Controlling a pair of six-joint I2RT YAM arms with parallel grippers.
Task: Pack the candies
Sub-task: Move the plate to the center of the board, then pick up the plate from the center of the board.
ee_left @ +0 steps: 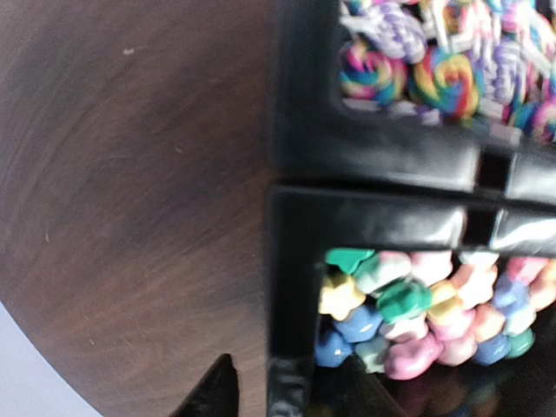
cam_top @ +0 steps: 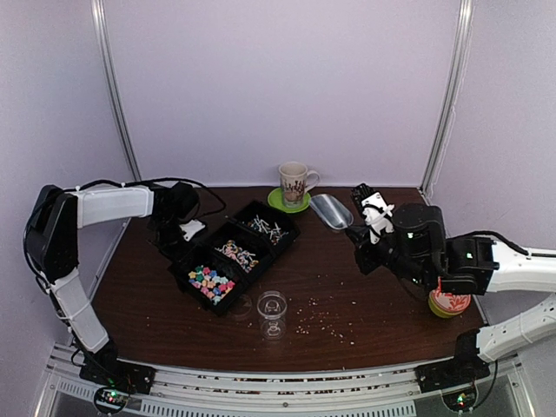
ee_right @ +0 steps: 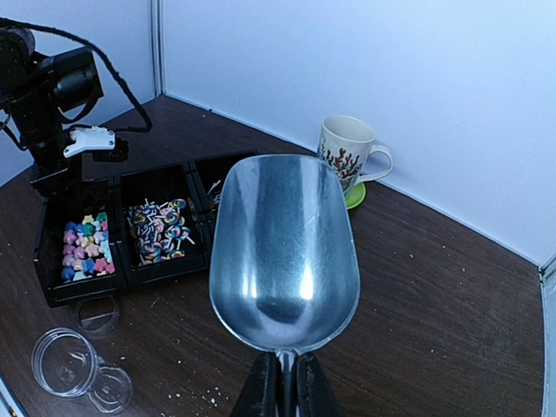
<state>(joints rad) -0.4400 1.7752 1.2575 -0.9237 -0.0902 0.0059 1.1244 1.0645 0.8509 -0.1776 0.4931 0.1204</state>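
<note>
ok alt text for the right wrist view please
An empty metal scoop, its handle clamped in the right gripper, fills the centre above a brown table. Behind it to the left, a black divided tray holds star candies and swirl lollipops; a patterned mug stands at the back and a clear jar sits at lower left.

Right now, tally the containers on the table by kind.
Black candy bins: 3
Clear jar: 1
Mug: 1
Round tin: 1
Total: 6
</note>
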